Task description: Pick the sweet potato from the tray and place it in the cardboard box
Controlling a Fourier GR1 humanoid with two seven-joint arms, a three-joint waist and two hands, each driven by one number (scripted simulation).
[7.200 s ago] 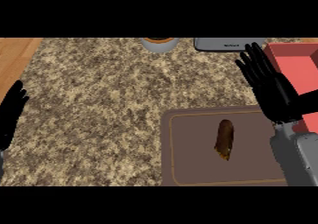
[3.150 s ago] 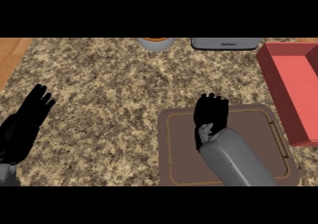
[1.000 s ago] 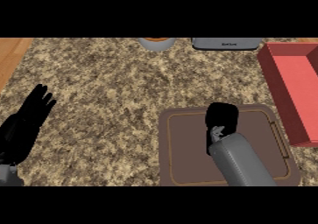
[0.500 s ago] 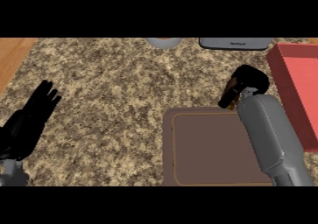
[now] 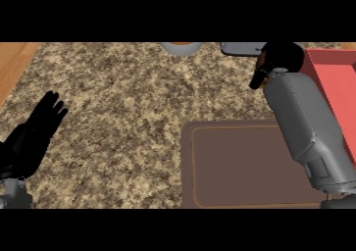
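The robot's left hand (image 5: 30,139), black with its fingers straight and pointing up, rests at the near left of the speckled brown stone counter (image 5: 130,98). It holds nothing and is well apart from everything in this job.

Well to the right of it, still near, lies the flat brown tray with a thin orange line round it (image 5: 238,166). The part of the tray that shows has nothing on it; the grey right forearm (image 5: 307,122) crosses over its right side, so that strip is hidden.

Farther up, the robot's black right hand (image 5: 280,58) is curled shut round the dark brown sweet potato (image 5: 259,73). Only a small dark bit pokes out at the left of the hand, and it seems to slant down and to the left. The rest is hidden by the fingers, so I cannot be sure how its long way lies.

The red open cardboard box (image 5: 340,98) lies just to the right of this hand, along the right edge of the view. The hand is beside the box's left wall, maybe just over its top corner, and I cannot tell which. I think the next move has to go right, so the sweet potato gets over the inside of the box before the fingers let go.

At the far edge sit a grey bowl with an orange inside (image 5: 182,47) and a flat grey thing (image 5: 242,48)
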